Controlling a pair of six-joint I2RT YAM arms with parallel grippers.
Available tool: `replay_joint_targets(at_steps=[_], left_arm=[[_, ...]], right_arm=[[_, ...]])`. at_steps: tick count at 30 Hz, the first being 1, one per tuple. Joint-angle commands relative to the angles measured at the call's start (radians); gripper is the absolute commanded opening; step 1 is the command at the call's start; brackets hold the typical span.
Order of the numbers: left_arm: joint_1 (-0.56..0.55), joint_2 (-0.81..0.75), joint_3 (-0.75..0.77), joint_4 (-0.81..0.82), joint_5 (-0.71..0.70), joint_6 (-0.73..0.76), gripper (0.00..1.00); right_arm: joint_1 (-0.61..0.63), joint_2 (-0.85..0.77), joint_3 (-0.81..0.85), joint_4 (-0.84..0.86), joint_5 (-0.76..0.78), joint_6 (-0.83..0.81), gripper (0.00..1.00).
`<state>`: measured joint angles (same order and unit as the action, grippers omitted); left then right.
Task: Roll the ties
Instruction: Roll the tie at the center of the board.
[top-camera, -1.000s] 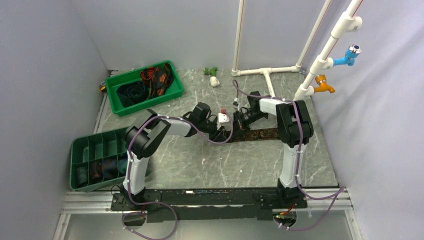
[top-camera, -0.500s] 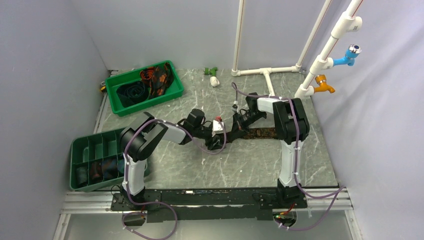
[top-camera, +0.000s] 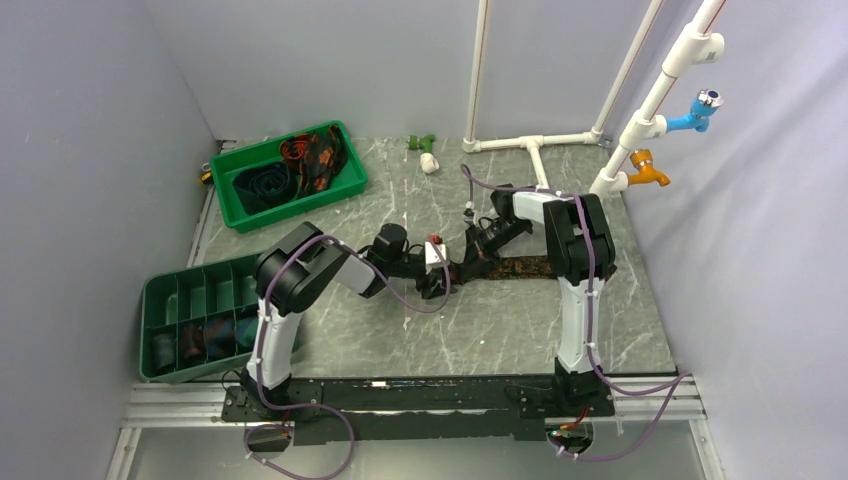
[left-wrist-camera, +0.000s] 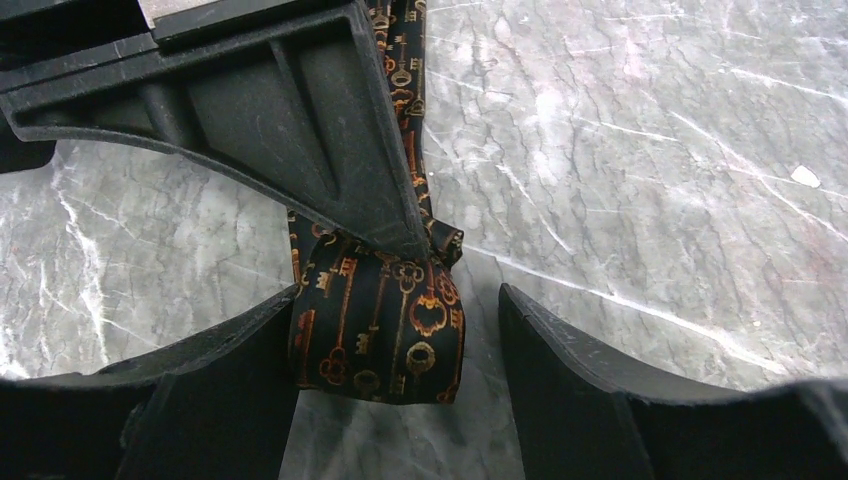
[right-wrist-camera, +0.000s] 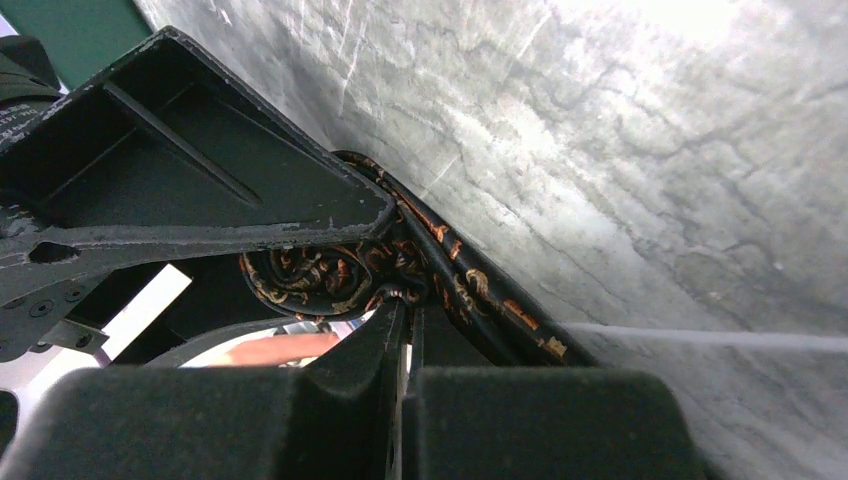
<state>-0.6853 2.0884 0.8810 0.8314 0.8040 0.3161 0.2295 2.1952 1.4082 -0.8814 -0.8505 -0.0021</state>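
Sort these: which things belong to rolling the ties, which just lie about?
Job: dark brown key-patterned cloth tie; tangled patterned ties in open green plastic tray; rolled ties in divided green tray.
Lying about: white plastic pipe frame; blue tap; orange tap.

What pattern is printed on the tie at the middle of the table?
The tie shows orange and gold keys on black, clearest in the left wrist view.

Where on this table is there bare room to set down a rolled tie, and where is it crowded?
Free: the marble tabletop between the key-print tie and the arm bases; between the green bin and white pipes. Crowded: centre, where left end effector and right end effector meet on the tie.
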Motion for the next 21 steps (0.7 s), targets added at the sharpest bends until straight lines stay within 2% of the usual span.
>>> replay_joint_targets(at_steps=[1,5,8,11,13,16,19,21], left_arm=[[-0.003,0.072,0.013,-0.097,-0.104,0.016,0.73],[-0.002,0.096,0.030,-0.093,-0.077,0.019,0.68],[-0.005,0.105,0.045,-0.108,-0.041,0.047,0.51],[-0.002,0.102,0.075,-0.216,-0.033,0.058,0.32],[0.003,0.081,0.054,-0.253,-0.020,0.059,0.24],[0.015,0.048,0.027,-0.337,-0.001,0.056,0.23],[0.024,0.033,0.020,-0.382,0.019,0.015,0.24],[0.026,0.028,0.017,-0.394,0.023,0.004,0.24]], right_arm=[[0.031,0.038,-0.040,0.063,0.178,-0.085,0.00],[0.037,0.043,-0.031,0.064,0.146,-0.075,0.00],[0.037,0.040,-0.020,0.052,0.116,-0.079,0.00],[0.036,0.006,-0.008,0.034,0.049,-0.091,0.00],[0.032,-0.038,-0.010,0.034,0.007,-0.095,0.08],[0.021,-0.097,-0.009,0.009,-0.031,-0.105,0.24],[0.008,-0.139,-0.018,-0.014,-0.041,-0.119,0.32],[0.007,-0.149,-0.032,-0.012,-0.014,-0.122,0.34]])
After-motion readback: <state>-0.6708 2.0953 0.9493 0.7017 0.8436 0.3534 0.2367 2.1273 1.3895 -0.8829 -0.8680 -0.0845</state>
